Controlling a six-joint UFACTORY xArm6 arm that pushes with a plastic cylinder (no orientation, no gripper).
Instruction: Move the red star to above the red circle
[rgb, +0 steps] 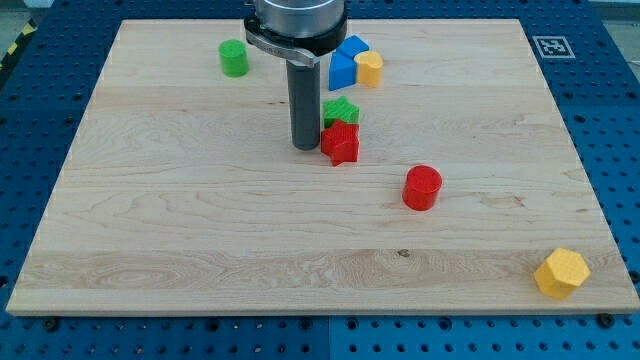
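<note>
Wooden board; my tip, no hand, touching red star, red circle apart.

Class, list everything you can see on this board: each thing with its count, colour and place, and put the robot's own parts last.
Cylinder: 1, green, top left.
Blue blocks: 2, blue, top centre, touching.
Small yellow block: 1, yellow, against the blue blocks' right.
Green star: 1, green, just above the red star.
Red star: 1, red, centre.
Red circle: 1, red, lower right of the red star.
Yellow hexagon: 1, yellow, bottom right corner.
Board: 1, pale wood.
My tip: 1, dark, just left of the red star.
</note>
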